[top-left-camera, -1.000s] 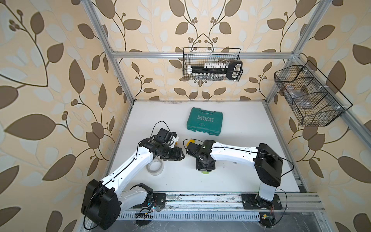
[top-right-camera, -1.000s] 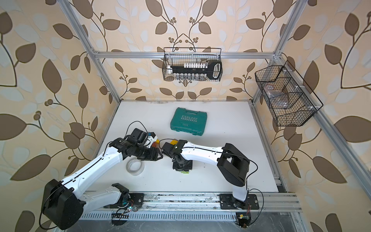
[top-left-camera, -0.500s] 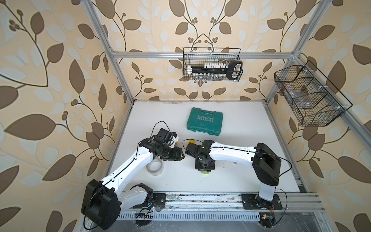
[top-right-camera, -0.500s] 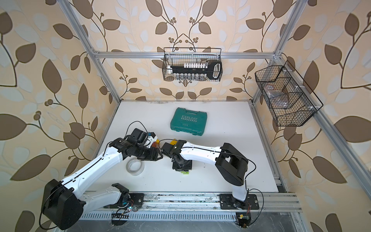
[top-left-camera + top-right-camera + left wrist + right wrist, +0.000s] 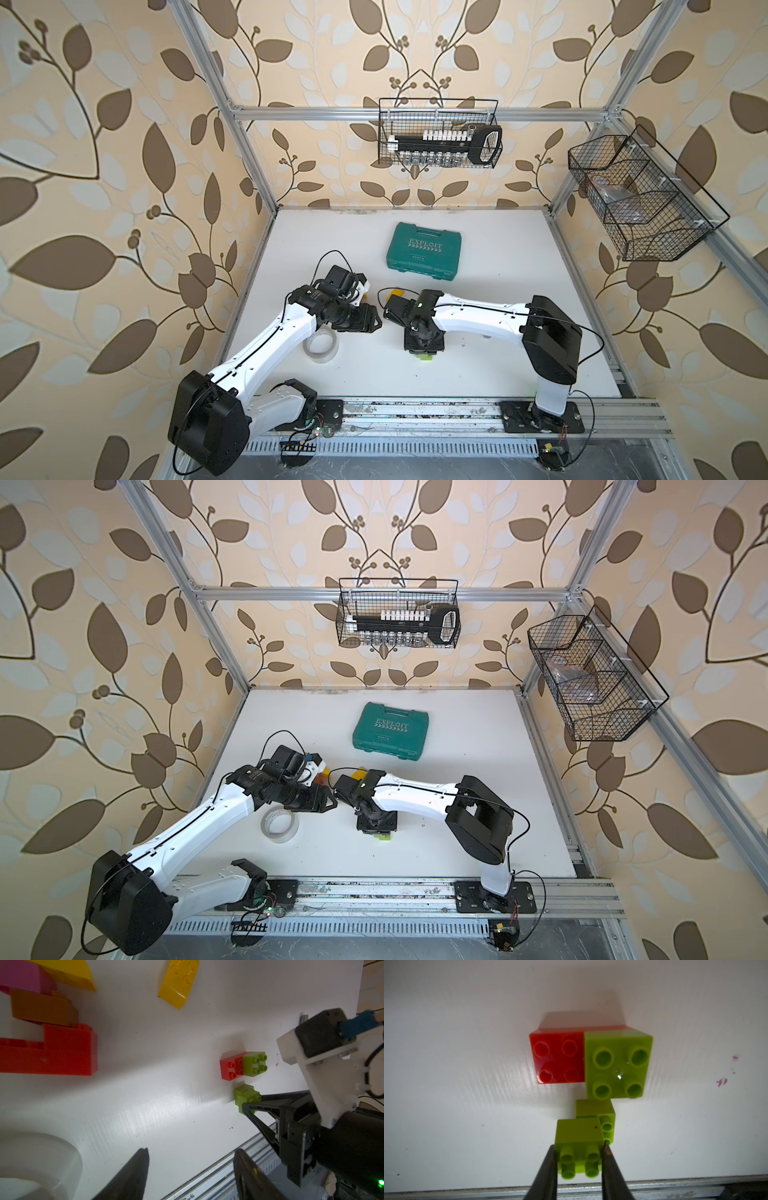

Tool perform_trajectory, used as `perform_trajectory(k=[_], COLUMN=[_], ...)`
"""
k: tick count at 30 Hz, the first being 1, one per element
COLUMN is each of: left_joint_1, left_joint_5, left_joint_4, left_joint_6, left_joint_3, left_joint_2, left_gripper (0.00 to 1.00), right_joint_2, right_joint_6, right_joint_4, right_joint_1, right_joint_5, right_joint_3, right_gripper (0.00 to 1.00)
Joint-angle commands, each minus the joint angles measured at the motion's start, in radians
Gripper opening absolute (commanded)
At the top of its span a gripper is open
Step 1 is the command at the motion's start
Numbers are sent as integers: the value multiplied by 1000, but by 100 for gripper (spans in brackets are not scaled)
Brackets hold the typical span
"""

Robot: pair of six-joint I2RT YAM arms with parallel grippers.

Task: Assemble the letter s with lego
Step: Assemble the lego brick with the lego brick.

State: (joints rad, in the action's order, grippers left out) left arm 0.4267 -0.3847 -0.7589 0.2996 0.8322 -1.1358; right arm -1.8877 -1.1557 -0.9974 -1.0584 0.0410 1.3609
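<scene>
holding steady is all that has happened: over the last second neither of my arms visibly shifts in the top views. my right gripper point(image 5: 579, 1148) stays clamped on a green brick point(image 5: 578, 1132), which is upright with its studs facing up. in a top view it shows only as a green sliver under the gripper, just below the centre of the frame. whether it is off the table, i cannot tell.

a second green brick point(image 5: 595, 1108) stands upright touching or just behind it. beyond that, a green square point(image 5: 617, 1064) looks seated on one end of a red brick point(image 5: 558, 1059).

my left gripper point(image 5: 191, 1153) hangs with its fingers apart and nothing between them, above the tape roll point(image 5: 319, 344), left of centre. the other pieces sit well apart from my right gripper: a yellow brick point(image 5: 178, 982), a long red brick point(image 5: 62, 1053), a brown brick point(image 5: 41, 1007) and a pink brick point(image 5: 20, 976). i cannot tell if those last three are joined.

i judge the grip settled but the s barely begun. the held brick needs no turning before it can be pressed on.
</scene>
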Motion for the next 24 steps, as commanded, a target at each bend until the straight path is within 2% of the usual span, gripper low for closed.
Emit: perform_trajectory(k=[1, 11, 20, 24], left_joint_1=[7, 7, 7, 7], left_joint_5=[3, 10, 12, 13], left_joint_4=[-16, -17, -17, -17], left_joint_6=[5, 6, 6, 6], left_joint_3=[14, 13, 13, 15], left_joint_2=[19, 25, 27, 27], left_gripper=[67, 67, 68, 68], right_joint_2=[-61, -119, -109, -86], right_joint_6=[1, -6, 8, 36], right_joint_4=[15, 38, 38, 10], right_joint_1=[-16, -31, -28, -27], right_joint_5=[-13, -29, -24, 1], right_joint_3=[-21, -29, -40, 2], right_gripper=[15, 15, 16, 30])
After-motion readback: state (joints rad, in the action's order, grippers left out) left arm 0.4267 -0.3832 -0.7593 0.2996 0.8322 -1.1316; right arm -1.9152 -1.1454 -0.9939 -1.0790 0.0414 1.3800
